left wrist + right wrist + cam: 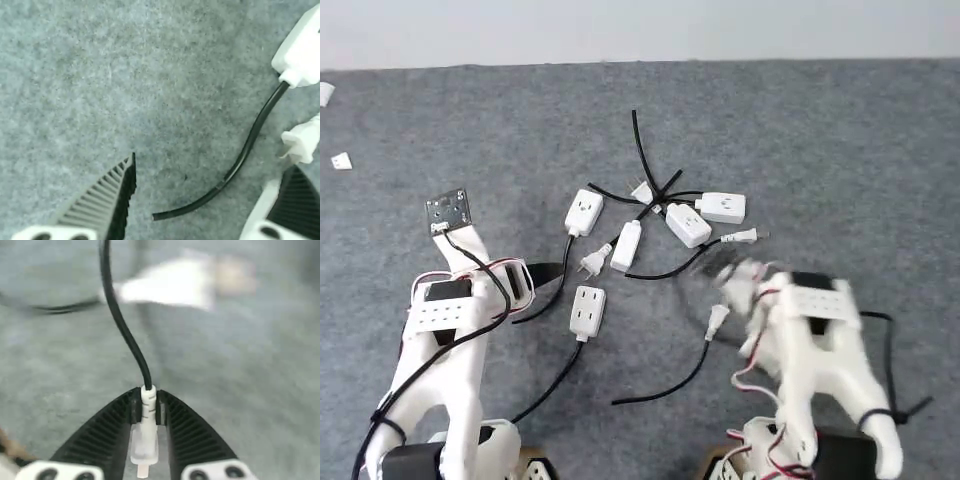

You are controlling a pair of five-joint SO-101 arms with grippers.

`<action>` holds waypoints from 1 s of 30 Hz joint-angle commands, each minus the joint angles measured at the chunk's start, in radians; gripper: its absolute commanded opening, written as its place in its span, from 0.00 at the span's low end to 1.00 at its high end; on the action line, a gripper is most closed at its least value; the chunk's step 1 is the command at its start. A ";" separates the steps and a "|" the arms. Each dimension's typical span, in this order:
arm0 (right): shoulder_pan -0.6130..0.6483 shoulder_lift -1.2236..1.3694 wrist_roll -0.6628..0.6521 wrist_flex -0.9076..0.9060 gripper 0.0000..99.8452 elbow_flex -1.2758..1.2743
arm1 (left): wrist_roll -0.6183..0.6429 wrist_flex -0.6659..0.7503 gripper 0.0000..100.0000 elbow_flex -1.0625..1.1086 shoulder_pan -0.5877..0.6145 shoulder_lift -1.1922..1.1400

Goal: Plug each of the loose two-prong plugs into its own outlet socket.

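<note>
Right gripper (148,394) is clamping a two-prong plug (144,440) by its body; left gripper (212,165) is hanging spread wide, gripping nothing.

The held plug's black cable (120,325) is trailing away at 12 o'clock. The nearest outlet sockets are clustering at 11 o'clock of the right arm, and another socket is lying farther off at 9. I'd be squaring the prongs to the slots and pinning that socket with the left gripper, since it looks likely to slide. I'm making out no legible writing.

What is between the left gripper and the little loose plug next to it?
A black cable from a white socket block lies flat between the open left gripper and that plug.
</note>
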State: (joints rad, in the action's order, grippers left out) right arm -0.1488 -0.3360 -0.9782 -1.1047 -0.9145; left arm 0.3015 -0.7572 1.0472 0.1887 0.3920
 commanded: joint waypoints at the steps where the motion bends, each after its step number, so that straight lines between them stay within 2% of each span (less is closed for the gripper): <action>1: -0.182 -0.001 0.166 -0.008 0.01 0.189 | -0.011 0.026 0.42 -0.007 0.008 0.005; 5: -0.375 0.010 0.333 -0.005 0.01 0.299 | -0.011 0.026 0.42 -0.007 0.008 0.005; 11: -0.539 0.012 0.430 0.050 0.01 0.264 | -0.011 0.026 0.42 -0.007 0.006 0.005; 20: -0.559 0.012 0.431 0.335 0.02 0.031 | -0.011 0.026 0.42 -0.005 0.006 0.005; 26: -0.561 0.007 0.437 0.340 0.24 0.026 | -0.011 0.026 0.42 -0.005 0.006 0.005; 28: -0.562 0.001 0.437 0.340 0.27 0.028 | -0.011 0.026 0.42 -0.005 0.006 0.005; 30: -0.573 -0.001 0.437 0.340 0.25 0.029 | -0.011 0.026 0.42 -0.005 0.006 0.005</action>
State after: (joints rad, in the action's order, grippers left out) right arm -0.6981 -0.3268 -0.5516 -0.7810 -0.8945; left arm 0.3015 -0.7572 1.0472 0.1887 0.3920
